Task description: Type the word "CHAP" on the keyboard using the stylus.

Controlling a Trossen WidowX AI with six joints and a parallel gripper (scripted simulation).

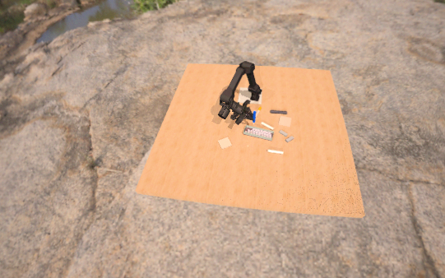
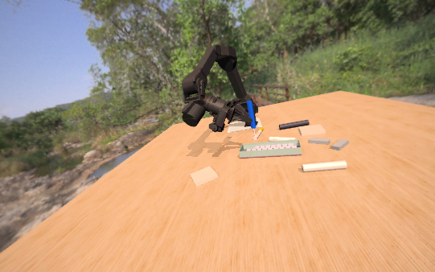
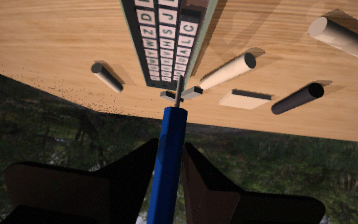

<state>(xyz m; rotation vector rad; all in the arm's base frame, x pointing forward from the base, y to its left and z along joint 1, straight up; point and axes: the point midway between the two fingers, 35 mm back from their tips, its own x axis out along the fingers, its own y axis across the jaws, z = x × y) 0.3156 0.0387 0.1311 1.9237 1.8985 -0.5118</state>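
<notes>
The gripper (image 1: 253, 117) (image 2: 252, 119) (image 3: 171, 146) is shut on the blue stylus (image 1: 254, 116) (image 2: 251, 113) (image 3: 169, 150). The stylus stands almost upright in the exterior view, its thin metal tip pointing down, in the air behind the keyboard's left part. The keyboard (image 1: 258, 132) (image 2: 271, 152) (image 3: 167, 46) lies in a pale green, low-walled frame, with rows of white lettered keys. In the wrist view the keys C, L, A, H, S, J, W, Z and D can be read; the farther keys are too small, and P cannot be made out.
A white stick with a yellow end (image 1: 259, 109) (image 2: 259, 133) lies behind the keyboard. A pale cylinder (image 2: 282, 138) (image 3: 227, 72) lies close behind it, another (image 2: 324, 166) (image 3: 107, 77) in front. A black cylinder (image 2: 293, 125) (image 3: 298, 98) and grey blocks (image 2: 318, 141) (image 2: 340, 144) are to the right.
</notes>
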